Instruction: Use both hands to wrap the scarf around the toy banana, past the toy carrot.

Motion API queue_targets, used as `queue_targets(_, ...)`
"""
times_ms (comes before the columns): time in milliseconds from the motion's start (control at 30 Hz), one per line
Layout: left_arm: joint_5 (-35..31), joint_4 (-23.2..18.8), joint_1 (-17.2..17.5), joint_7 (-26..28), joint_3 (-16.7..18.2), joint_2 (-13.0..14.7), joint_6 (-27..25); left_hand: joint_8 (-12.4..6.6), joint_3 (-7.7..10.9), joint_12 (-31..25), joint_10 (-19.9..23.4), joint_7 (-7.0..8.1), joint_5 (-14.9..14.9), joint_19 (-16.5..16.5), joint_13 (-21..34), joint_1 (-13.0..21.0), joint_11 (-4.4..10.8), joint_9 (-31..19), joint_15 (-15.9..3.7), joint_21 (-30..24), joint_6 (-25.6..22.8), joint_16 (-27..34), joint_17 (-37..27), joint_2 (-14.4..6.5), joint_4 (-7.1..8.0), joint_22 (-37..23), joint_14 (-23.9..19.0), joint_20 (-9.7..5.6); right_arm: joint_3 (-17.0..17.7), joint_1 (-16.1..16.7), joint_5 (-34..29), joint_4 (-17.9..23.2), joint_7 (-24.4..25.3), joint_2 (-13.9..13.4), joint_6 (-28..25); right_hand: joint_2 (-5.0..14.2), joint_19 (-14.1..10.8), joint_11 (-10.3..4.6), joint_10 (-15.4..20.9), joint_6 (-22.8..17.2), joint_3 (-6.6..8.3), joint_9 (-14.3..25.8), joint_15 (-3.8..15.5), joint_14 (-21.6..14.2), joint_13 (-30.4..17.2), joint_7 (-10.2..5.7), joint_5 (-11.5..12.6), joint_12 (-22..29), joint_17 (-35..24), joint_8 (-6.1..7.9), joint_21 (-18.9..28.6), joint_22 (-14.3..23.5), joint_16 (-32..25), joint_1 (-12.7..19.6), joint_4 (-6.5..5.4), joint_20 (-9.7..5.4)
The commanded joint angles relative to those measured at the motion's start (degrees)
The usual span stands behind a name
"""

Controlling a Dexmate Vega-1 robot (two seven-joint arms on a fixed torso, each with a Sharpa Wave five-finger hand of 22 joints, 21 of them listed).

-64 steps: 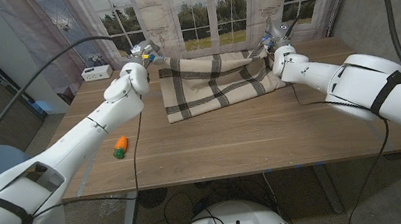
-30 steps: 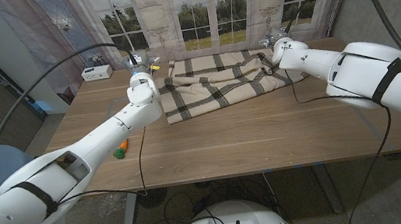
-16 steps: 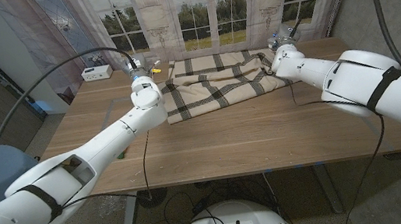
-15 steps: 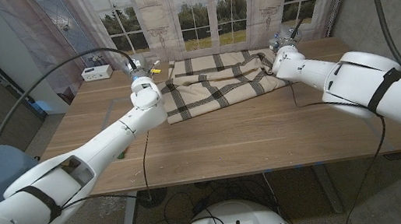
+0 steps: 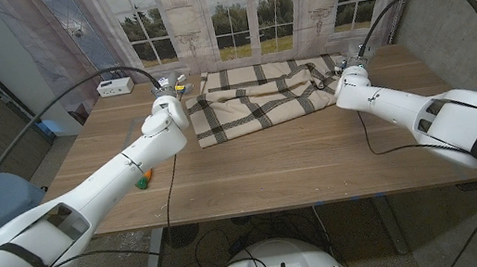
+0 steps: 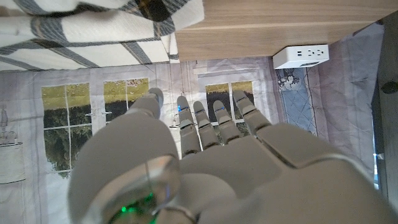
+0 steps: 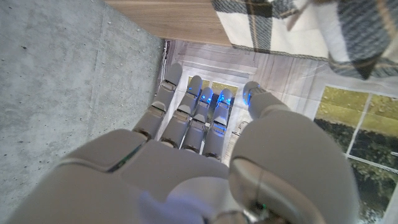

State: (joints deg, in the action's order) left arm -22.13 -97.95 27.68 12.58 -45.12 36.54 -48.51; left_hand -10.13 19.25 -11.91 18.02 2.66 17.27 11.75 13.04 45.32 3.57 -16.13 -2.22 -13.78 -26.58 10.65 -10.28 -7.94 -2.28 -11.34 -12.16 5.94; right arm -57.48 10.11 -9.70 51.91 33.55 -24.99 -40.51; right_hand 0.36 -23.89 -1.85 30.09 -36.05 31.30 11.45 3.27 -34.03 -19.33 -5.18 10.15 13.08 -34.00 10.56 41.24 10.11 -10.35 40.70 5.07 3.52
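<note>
The plaid scarf [image 5: 257,98] lies bunched and folded over at the back middle of the table. A small yellow bit at its left edge is part of my left hand. The toy carrot [image 5: 141,179] lies near the table's left side, partly under my left arm. My left hand [image 5: 164,116] hovers just left of the scarf, holding nothing. In the left wrist view its fingers [image 6: 205,124] reach out straight, with the scarf [image 6: 93,25] beyond. My right hand [image 5: 350,78] is at the scarf's right end. Its fingers [image 7: 199,112] are straight and empty, near the scarf [image 7: 280,25].
A white power strip [image 5: 113,86] sits at the table's back left corner, also in the left wrist view [image 6: 301,56]. Curtains and a window backdrop [image 5: 240,11] stand right behind the table [image 5: 299,162]. Cables arc over both arms.
Both hands held the scarf's far corners up, laid it back over itself and let go. They are still at the far side, by the scarf's ends, and the scarf rests still.
</note>
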Motion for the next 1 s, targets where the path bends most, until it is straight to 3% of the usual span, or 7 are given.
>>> queue_targets(33, 4.4, -5.4, 3.1, -2.7, 1.9, 3.5, 3.9, 0.26, -0.01, 0.1, -0.4, -0.46, -0.2, -0.2, 0.1, -0.6, -0.18, 0.1, -1.19, 0.2, 0.4, -0.2, -0.1, 0.1, 0.34, -0.3, 0.2, 0.15, 4.8, 3.9, -2.3, 13.3, -5.7, -1.2, -15.3, -1.84, 2.3, 0.71, -3.5, 4.4, -2.44, 0.1, 3.57, 3.8, 0.5, 0.44, -0.1, -1.8, 1.1, -0.41, -1.5, 0.1, -0.2, -5.1, -1.05, 0.87)
queue_targets(200, 5.4, -5.8, 3.6, -3.8, 2.2, 4.3, 5.3, 0.18, 0.06, 0.1, -0.5, -0.58, -0.2, -0.3, 0.1, -0.7, -0.2, 0.3, -1.16, 0.2, 0.6, -0.2, -0.1, 0.0, 0.3, -0.3, 0.3, 0.24, 4.9, 2.9, -1.6, 12.4, -8.2, 0.4, -20.8, -3.22, 4.8, 2.02, -7.2, 8.9, -4.24, 0.2, 1.95, 7.8, 1.0, 1.16, 0.2, -2.6, 2.5, -0.41, -3.3, 0.1, -0.2, -8.8, -1.7, 1.87)
queue_targets(400, 6.9, -6.2, 4.3, -4.8, 3.0, 5.2, 7.6, 0.08, 0.19, 0.0, -0.6, -0.88, -0.2, -0.3, 0.1, -0.8, -0.26, 0.5, -1.13, 0.2, 0.8, -0.2, 0.0, 0.0, 0.16, -0.3, 0.3, 0.33, 4.0, 1.2, -0.5, 10.5, -11.0, 1.7, -25.1, -3.75, 6.8, 2.45, -9.0, 10.5, -5.77, 0.2, 0.42, 11.4, 1.4, 1.52, 0.2, -2.5, 3.2, -0.12, -4.8, 0.1, -0.1, -11.3, -2.27, 2.7)
queue_targets(567, 8.0, -6.0, 4.7, -5.7, 3.4, 5.7, 9.3, 0.03, 0.21, 0.0, -0.7, -0.89, -0.3, -0.4, 0.1, -1.0, -0.46, 0.7, -1.05, 0.2, 0.9, -0.2, 0.0, 0.0, 0.13, -0.4, 0.3, 0.46, 2.8, -0.4, 0.8, 8.3, -13.1, 2.8, -27.5, -3.56, 7.6, 2.46, -9.3, 10.8, -6.13, 0.2, 0.56, 11.8, 1.6, 1.52, 0.3, -2.4, 3.3, -0.02, -5.3, 0.1, -0.4, -11.9, -2.43, 3.18)
queue_targets(1000, 9.2, -5.3, 4.9, -7.5, 3.5, 6.2, 11.6, -0.17, 0.44, -0.1, -0.9, -1.23, -0.3, -0.3, 0.1, -1.4, -0.66, 1.2, -0.95, 0.1, 1.0, -0.1, -0.1, -0.3, 0.11, -0.4, 0.4, 0.71, -1.8, -6.2, 4.0, -4.5, -19.2, 7.5, -27.8, -2.85, 9.3, 2.57, -10.4, 11.8, -7.12, 0.2, 0.26, 13.2, 1.8, 1.91, 0.3, -2.3, 3.6, 0.11, -6.6, 0.1, -0.8, -14.0, -3.29, 3.51)
